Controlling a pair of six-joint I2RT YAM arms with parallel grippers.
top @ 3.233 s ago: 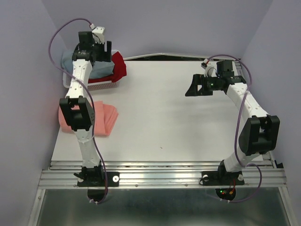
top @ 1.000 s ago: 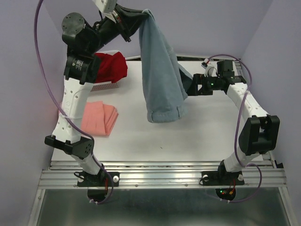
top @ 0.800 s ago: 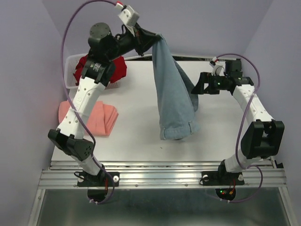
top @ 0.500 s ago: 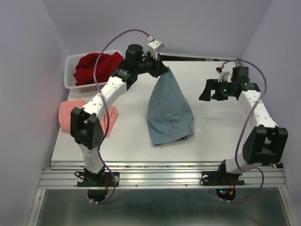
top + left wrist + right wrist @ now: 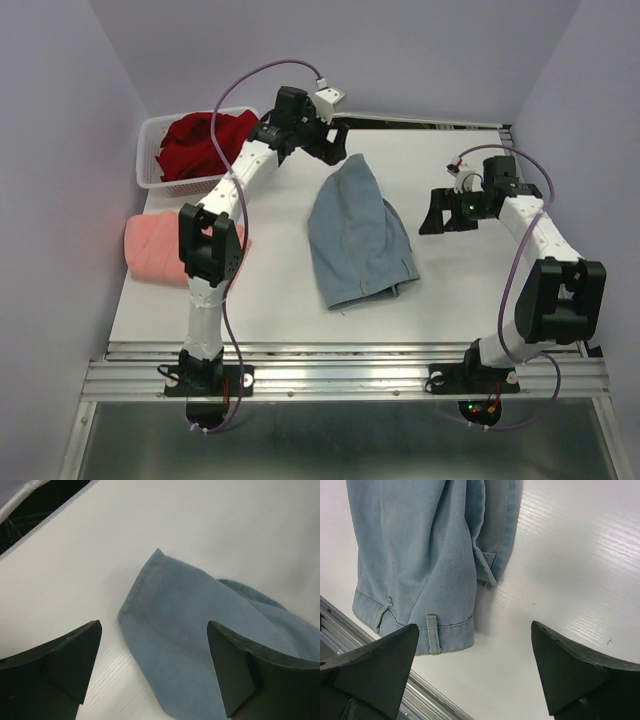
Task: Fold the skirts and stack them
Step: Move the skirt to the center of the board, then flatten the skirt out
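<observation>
We see two matching arms. The left arm (image 5: 232,185) and the right arm (image 5: 537,232) each have white link shells joined by bulky black joint housings. A thin purple cable (image 5: 262,72) loops along each arm and ends at a small white plug (image 5: 327,97) near the wrist. Black foot plates (image 5: 205,380) carry the bases. The jaws are dark, matte wedges. Small green and red lights (image 5: 478,407) glow under the right base.

White table (image 5: 300,300) has the blue-grey skirt (image 5: 358,240) spread out around mid-frame. The pink skirt (image 5: 150,248) lies folded at the left edge. A white mesh basket (image 5: 147,150) sits in the upper left corner.
</observation>
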